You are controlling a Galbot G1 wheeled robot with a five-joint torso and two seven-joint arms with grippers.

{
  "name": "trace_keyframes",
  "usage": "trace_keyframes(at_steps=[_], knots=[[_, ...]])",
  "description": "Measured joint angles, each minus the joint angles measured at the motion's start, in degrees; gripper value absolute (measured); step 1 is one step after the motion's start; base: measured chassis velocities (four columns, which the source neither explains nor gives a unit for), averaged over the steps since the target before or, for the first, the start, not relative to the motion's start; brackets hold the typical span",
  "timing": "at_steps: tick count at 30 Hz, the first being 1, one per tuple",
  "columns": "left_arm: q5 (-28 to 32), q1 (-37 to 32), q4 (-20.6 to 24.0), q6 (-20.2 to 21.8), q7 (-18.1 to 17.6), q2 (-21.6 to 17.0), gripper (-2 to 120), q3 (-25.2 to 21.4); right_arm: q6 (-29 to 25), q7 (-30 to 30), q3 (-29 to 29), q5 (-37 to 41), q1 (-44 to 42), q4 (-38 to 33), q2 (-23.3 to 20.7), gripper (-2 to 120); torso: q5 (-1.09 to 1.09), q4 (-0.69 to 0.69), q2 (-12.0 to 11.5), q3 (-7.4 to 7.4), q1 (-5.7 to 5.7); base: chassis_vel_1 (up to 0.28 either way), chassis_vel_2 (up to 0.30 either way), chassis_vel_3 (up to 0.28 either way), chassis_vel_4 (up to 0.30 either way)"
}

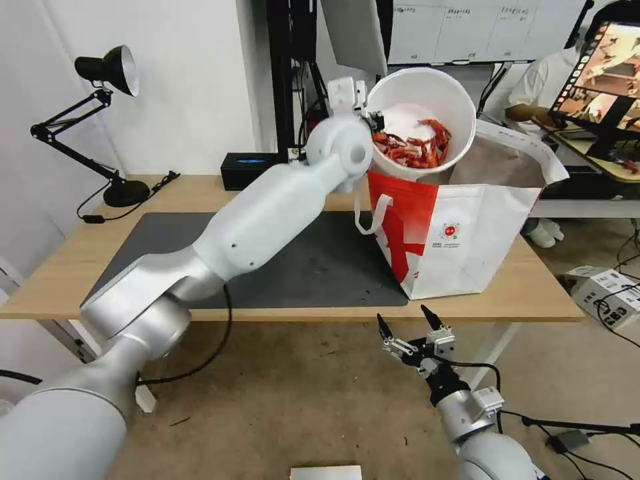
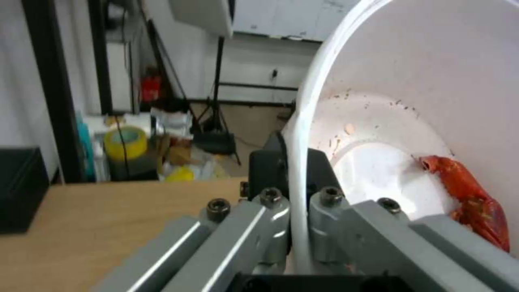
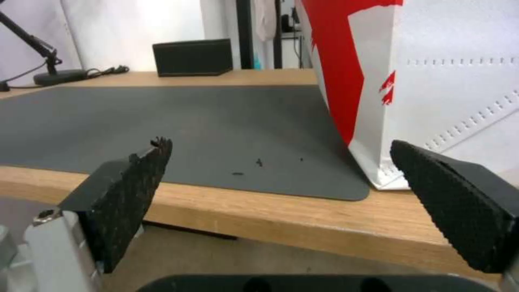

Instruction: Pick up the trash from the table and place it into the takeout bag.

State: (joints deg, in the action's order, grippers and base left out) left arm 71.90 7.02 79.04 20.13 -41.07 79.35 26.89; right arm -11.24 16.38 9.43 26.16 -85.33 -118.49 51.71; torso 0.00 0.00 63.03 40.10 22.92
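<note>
White plastic, tipped on its side: from my head I see the bowl (image 1: 422, 117) held up over the open mouth of the bag (image 1: 467, 233), its mouth turned toward me and the red shells (image 1: 417, 148) heaped against its lower wall. My left gripper (image 1: 371, 119) has the rim on the side away from the bag's far wall, so the bowl hangs between my fingers and the opening, and the drop lies straight below the shells. The bag stands on the right end of the table (image 1: 80, 267), its near corner just right of the grey mat (image 1: 320, 267). My right gripper (image 1: 408, 322) waits low, just off the table's front edge, well below the bowl; the left arm is plainly the nearer one.

At my left wrist, my left fingers (image 2: 270, 211) are pinched on the bowl's thin rim (image 2: 303, 134), one inside and one outside. One shell (image 2: 470, 198) clings near the base, and it can go into the bag inside the bowl.

At my right wrist, my right fingers (image 3: 135, 190) are spread wide and hold nothing. Between them I look along the mat to the bag's red and white wall, which stands on the table at the mat's right edge.
</note>
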Motion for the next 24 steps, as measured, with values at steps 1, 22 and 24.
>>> trace_keyframes(at_steps=[1, 22, 24], knots=[[-0.96, 0.0, 0.8, -0.07, 1.0, -0.72, 0, 1.09, 0.0, 0.0, 0.0, 0.0, 0.0, 0.0, 0.0, 100, 0.0, 0.0, 0.0, 0.0, 0.0, 0.0, 0.0, 0.0, 0.0], [13.38, 1.2, 4.36, 16.77, 3.11, -3.48, 10, 1.19, 0.0, 0.0, 0.0, 0.0, 0.0, 0.0, 0.0, 100, 0.0, -0.01, 0.0, 0.0, 0.0, 0.0, 0.0, 0.0, 0.0], [14.93, 1.2, 4.8, 19.13, 3.25, -3.75, 17, 0.91, 0.0, 0.0, 0.0, 0.0, 0.0, 0.0, 0.0, 100, 0.0, -0.01, 0.0, 0.0, 0.0, 0.0, 0.0, 0.0, 0.0]])
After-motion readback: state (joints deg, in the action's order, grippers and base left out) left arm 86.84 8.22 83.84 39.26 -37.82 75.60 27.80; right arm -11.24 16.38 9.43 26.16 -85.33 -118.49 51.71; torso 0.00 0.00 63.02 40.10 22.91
